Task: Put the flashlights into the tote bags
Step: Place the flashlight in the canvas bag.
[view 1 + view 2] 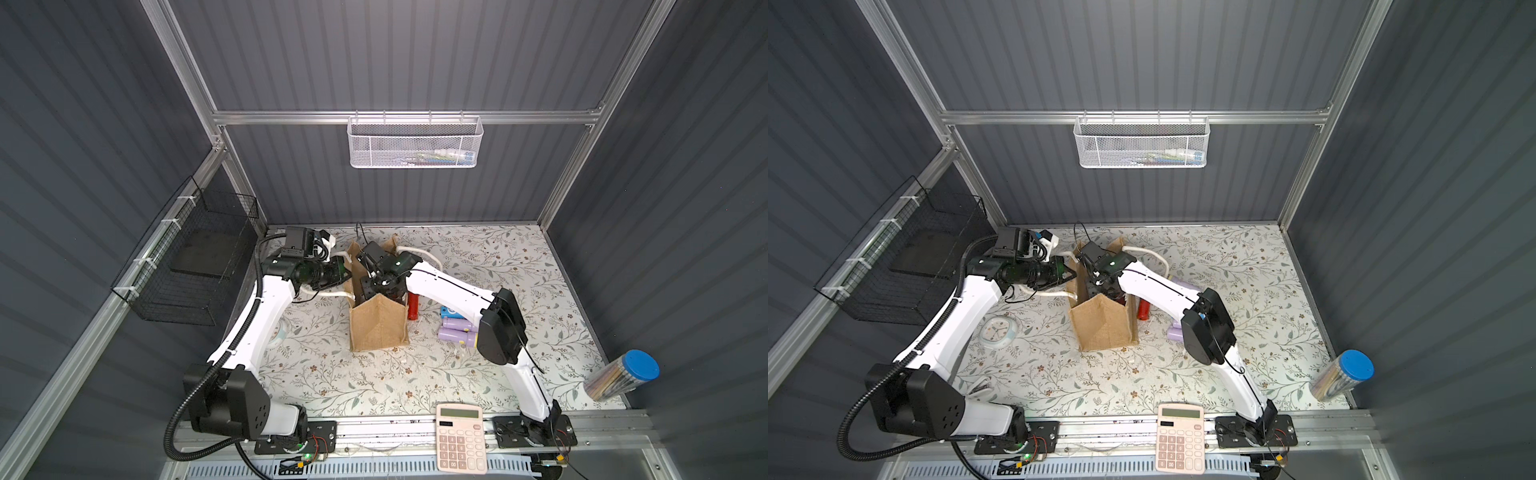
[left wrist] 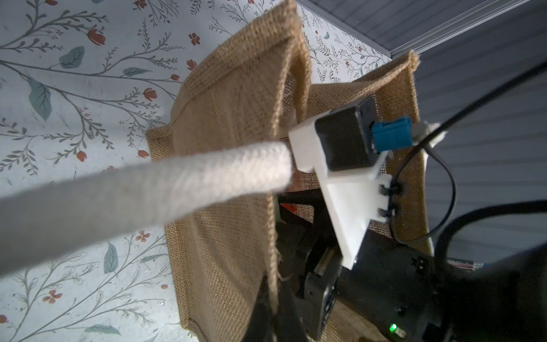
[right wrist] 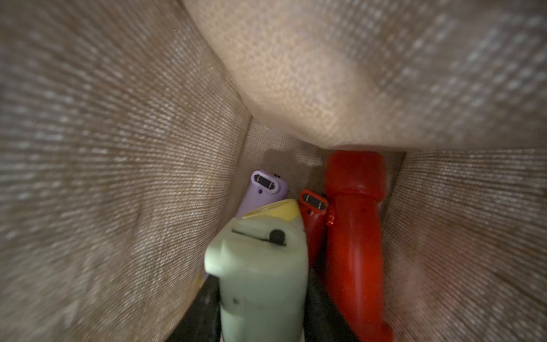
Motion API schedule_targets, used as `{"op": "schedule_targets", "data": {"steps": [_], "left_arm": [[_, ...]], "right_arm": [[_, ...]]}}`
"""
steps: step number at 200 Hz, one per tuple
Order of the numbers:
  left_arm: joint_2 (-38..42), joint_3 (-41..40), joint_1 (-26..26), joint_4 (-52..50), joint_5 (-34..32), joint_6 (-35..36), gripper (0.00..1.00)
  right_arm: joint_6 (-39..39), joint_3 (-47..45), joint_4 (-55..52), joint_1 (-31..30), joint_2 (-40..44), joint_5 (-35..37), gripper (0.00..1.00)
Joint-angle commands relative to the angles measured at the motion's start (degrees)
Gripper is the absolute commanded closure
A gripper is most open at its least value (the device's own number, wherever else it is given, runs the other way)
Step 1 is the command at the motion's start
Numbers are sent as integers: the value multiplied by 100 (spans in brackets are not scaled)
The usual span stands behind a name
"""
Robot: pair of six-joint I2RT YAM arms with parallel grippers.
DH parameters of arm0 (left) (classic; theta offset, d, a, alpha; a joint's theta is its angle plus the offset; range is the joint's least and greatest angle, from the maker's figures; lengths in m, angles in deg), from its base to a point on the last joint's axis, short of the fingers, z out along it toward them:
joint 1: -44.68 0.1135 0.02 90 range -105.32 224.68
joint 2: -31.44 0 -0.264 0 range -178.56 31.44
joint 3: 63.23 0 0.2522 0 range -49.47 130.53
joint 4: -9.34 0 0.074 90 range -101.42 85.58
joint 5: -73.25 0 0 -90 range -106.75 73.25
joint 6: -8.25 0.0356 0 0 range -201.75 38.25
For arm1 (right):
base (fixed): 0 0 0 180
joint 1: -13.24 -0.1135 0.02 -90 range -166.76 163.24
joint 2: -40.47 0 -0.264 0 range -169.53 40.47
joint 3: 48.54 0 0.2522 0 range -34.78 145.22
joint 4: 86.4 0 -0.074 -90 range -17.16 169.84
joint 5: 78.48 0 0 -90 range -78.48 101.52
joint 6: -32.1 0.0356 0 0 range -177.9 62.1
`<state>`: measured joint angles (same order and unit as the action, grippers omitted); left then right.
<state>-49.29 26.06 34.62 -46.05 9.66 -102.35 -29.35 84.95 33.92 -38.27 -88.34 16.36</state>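
**Desk:** What do you have along the near edge?

**Operator:** I see a pink calculator lying across the near edge of the tabletop. A clear tube with a blue cap sits at the near right corner.

**Desk:** And the bag?

**Operator:** The tote bag stands upright about mid-tabletop, a little left of centre, with its mouth open. A red flashlight lies on the tabletop just beside its right side. Further right I see two lilac flashlights side by side, with a blue flashlight just behind them. All three are partly under my right arm.

**Desk:** Claws?

**Operator:** My right claw is down inside the bag, clamped on a pale green flashlight. Deeper in the bag I make out a single lilac flashlight, a small red flashlight and a large red flashlight. My left claw is closed, with its tip at the bag's left rim. I cannot tell whether it pinches the cloth. A white rope handle runs close past that wrist camera.

**Desk:** Farther back?

**Operator:** A black wire basket hangs on the left wall and a white mesh basket on the back wall.
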Motion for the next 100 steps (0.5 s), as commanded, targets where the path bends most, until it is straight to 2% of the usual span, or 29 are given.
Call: {"op": "schedule_targets", "data": {"steps": [1,32,48,56,64,81,100], "left_arm": [[85,109,40,129,41,-14,100],[48,127,40,96,-22,-5,100],[48,137,47,71,-135,12,100],[48,140,49,52,-200,16,100],[48,135,49,41,-255,24,100],[34,116,57,32,-326,35,100],[9,107,74,56,-410,21,100]], "right_arm": [[181,130,-468,14,-140,186,86],[169,126,-699,5,-230,432,82],[101,42,-769,-8,-183,589,71],[60,-43,-764,-8,-132,654,62],[19,-118,-747,-8,-77,690,57],[-71,-287,-650,-9,50,653,52],[-170,-297,-599,-5,160,470,41]]}}
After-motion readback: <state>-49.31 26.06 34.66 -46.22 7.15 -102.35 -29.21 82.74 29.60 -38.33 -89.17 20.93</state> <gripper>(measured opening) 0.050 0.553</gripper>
